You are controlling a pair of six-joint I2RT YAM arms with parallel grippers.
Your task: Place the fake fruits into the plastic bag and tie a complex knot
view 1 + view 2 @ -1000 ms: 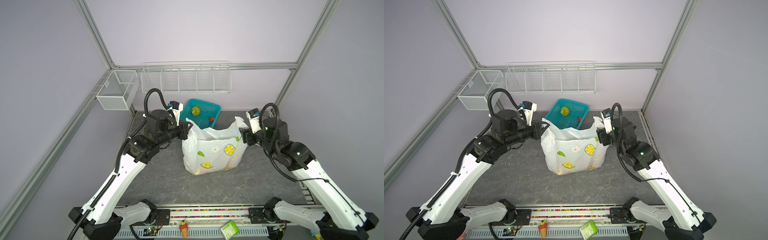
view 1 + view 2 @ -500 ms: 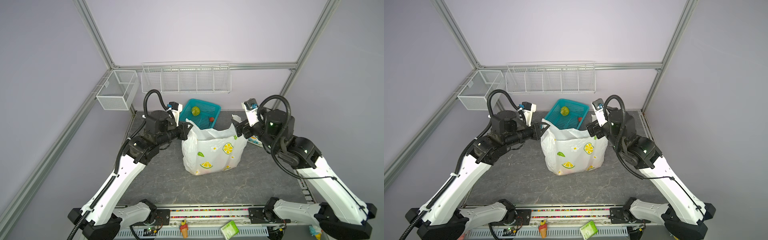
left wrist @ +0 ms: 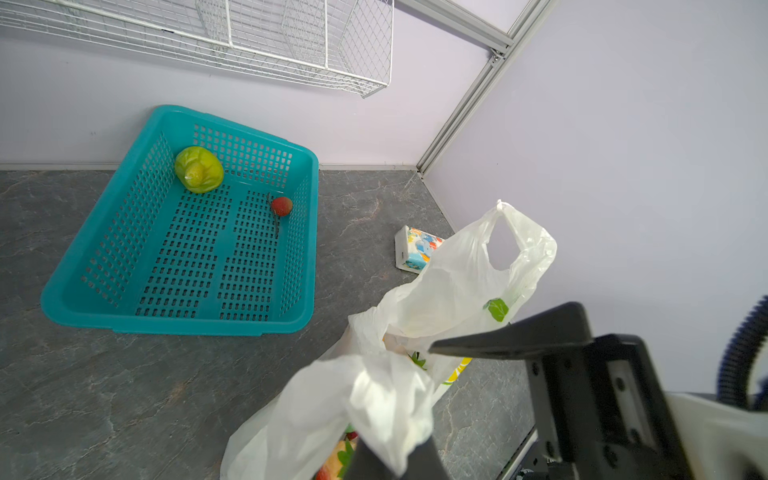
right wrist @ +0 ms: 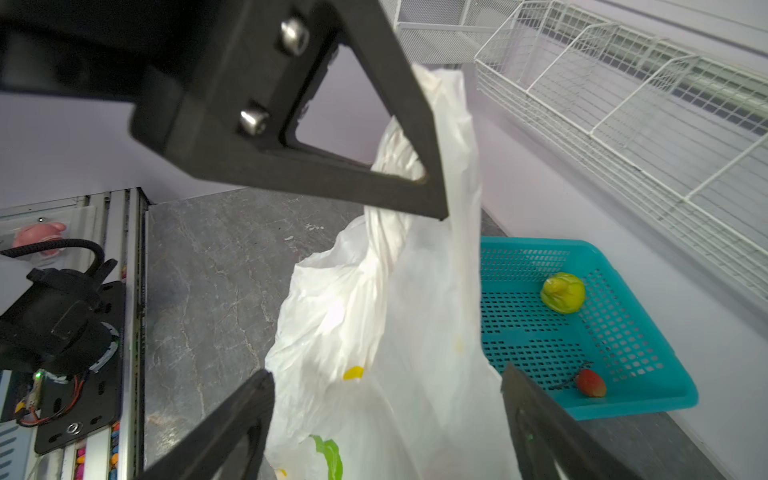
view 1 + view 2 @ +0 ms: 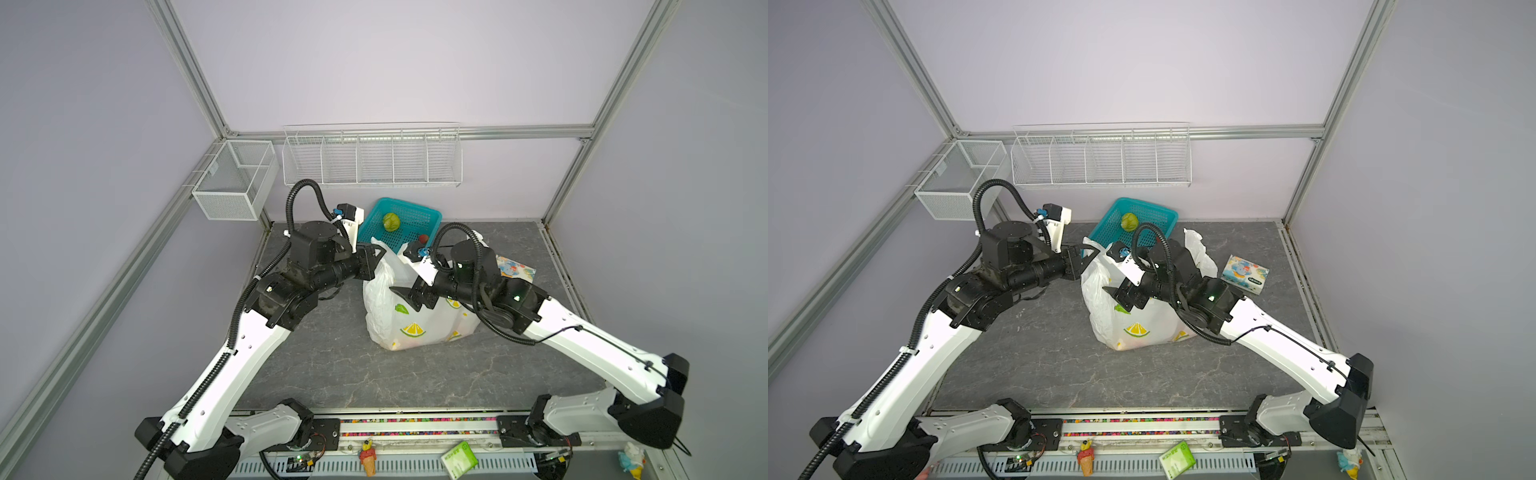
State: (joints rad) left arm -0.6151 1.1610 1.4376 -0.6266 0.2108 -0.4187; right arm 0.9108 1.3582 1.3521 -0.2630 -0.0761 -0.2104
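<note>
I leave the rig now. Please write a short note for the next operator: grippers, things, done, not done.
Left gripper: shut on one handle of the bag, held up.
Right gripper: open over the bag, gripping nothing.
Done: bag stands mid-table, some fruits inside; other handle free.
Not done: green fruit and red fruit lie in the basket; no knot.

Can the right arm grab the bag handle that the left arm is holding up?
Probably yes. The right gripper has its fingers open, facing the plastic bag, and the handle the left gripper holds up stands just ahead, nothing between.
</note>
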